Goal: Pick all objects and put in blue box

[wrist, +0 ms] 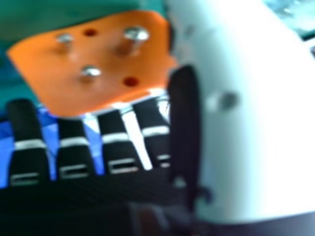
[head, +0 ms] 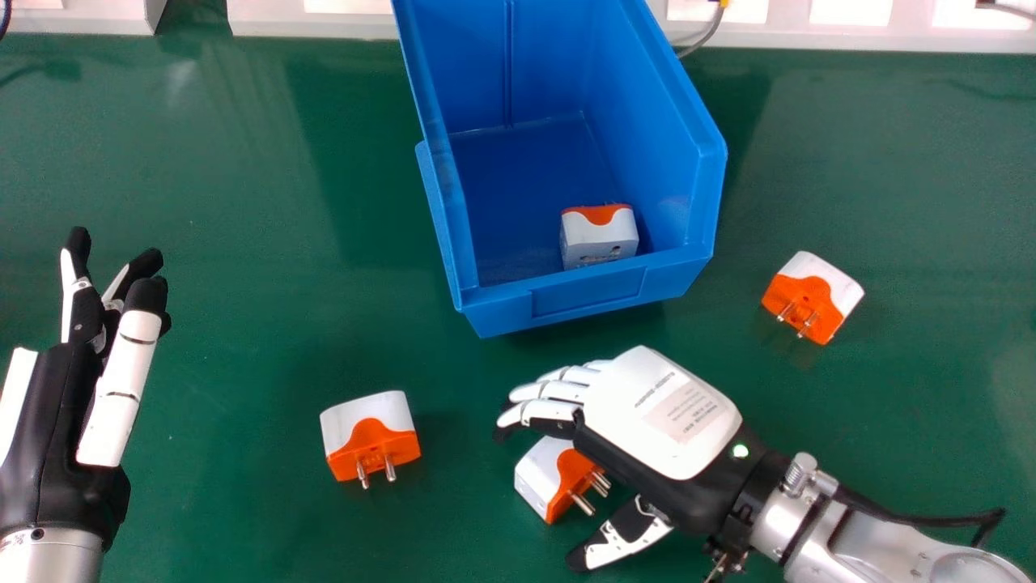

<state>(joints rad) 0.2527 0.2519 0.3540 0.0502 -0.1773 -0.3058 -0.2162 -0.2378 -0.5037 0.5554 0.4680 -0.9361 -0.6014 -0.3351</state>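
In the head view my right hand [head: 660, 413] is low over the table in front of the blue box [head: 587, 295], fingers relaxed. A white and orange plug adapter [head: 544, 478] lies between its fingers and thumb, partly under the hand, not gripped. From the right hand view, the adapter's orange pronged face [wrist: 108, 59] is in front of the fingers [wrist: 74, 147] of my right hand [wrist: 115, 152]. Other adapters rest on the table, one [head: 370, 437] left of centre and one [head: 813, 295] at the right. Inside the box sits another adapter [head: 599, 236]. My left hand [head: 81, 389] is held at the left edge, fingers extended.
The green table [head: 243, 324] extends around the box, whose front wall is low toward my right hand. A pale frame [head: 316, 24] runs along the table's far edge, with a grey cable [head: 702, 36] behind the box.
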